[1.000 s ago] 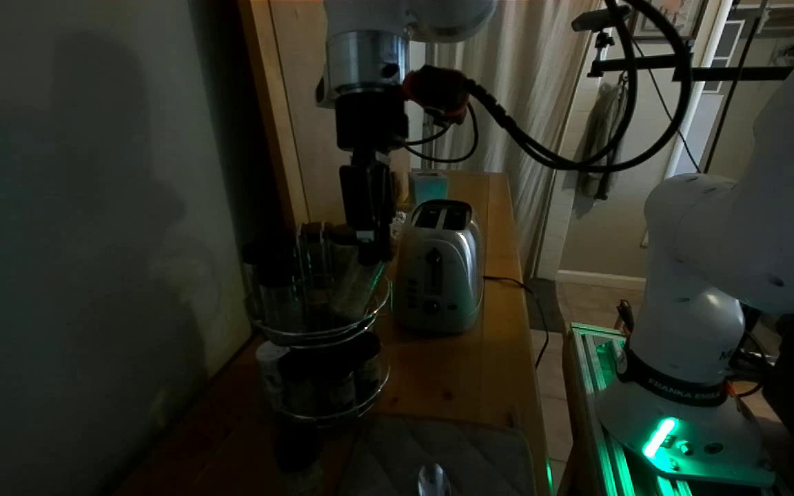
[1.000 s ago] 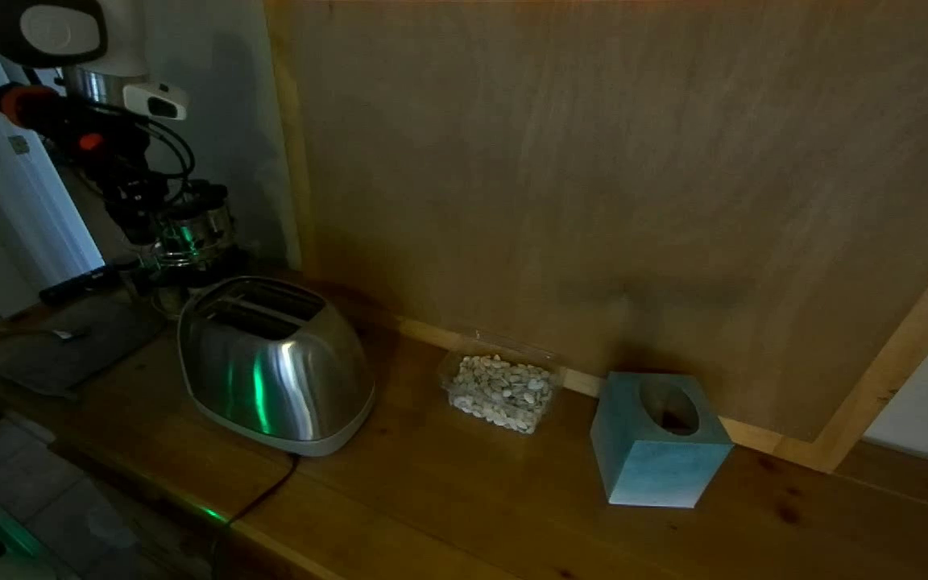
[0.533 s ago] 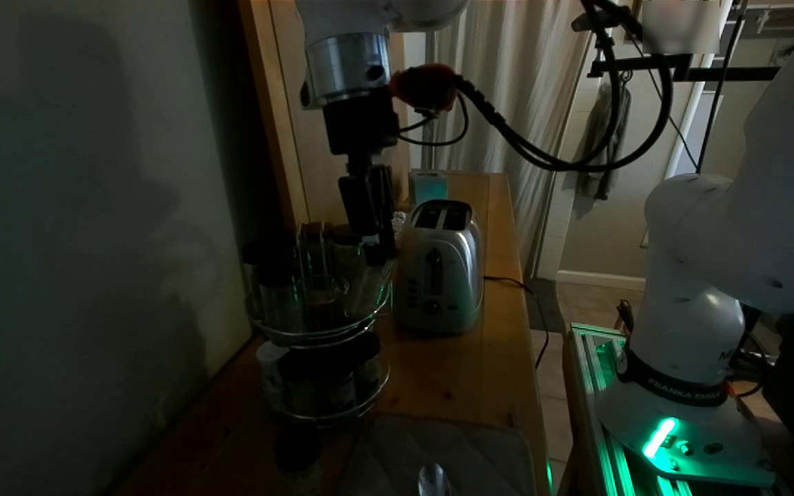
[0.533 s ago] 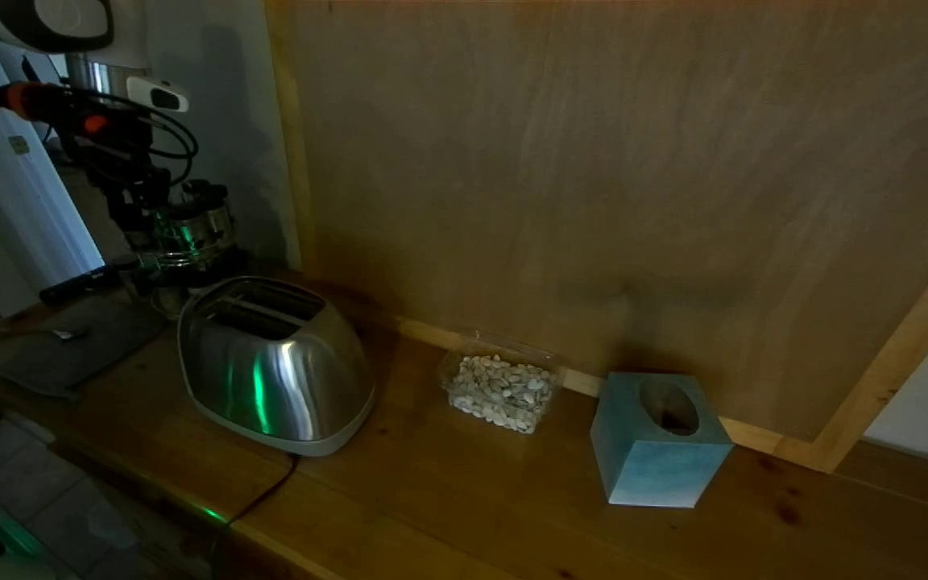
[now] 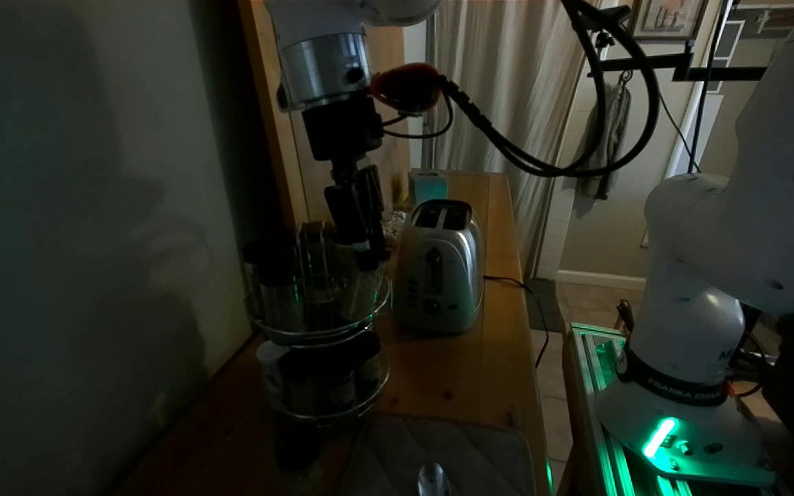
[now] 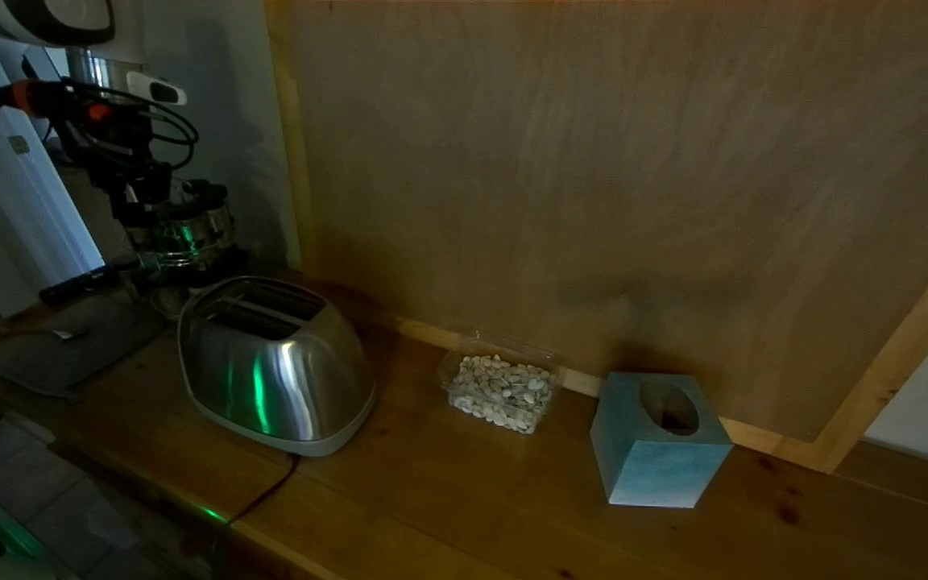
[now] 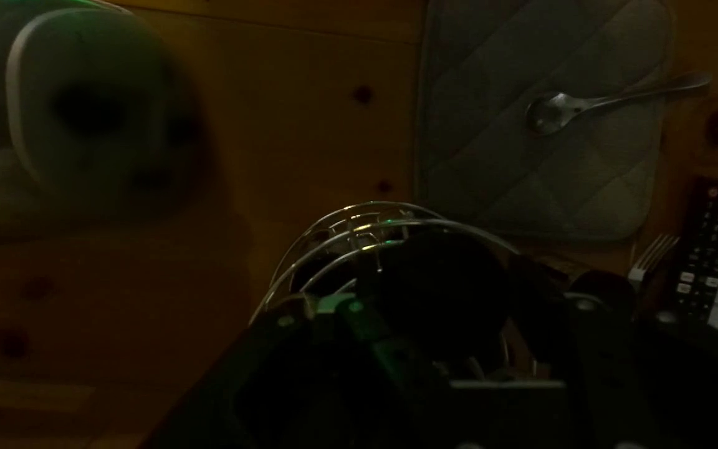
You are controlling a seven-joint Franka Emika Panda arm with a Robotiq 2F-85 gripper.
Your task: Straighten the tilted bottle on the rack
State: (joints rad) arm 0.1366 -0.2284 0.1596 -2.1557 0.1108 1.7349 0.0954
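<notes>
Glass, seemingly: the bottle sits near three o'clock on the upper tier of the rack in an exterior view, leaning slightly towards one o'clock. The jaws stand part-way apart, apparently gripping its dark lid from nine and three o'clock in the wrist view. Expect it to be stiff, smooth, breakable and fairly light; the lid looks the best hold. Gloom hides its base and any label.

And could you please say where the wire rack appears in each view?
In an exterior view: wire rack just left of centre, mostly lower half.
In an exterior view: wire rack at the left, mid-height.
In the wrist view: wire rack at lower middle, partly hidden.
Shared by all: the toaster.
</notes>
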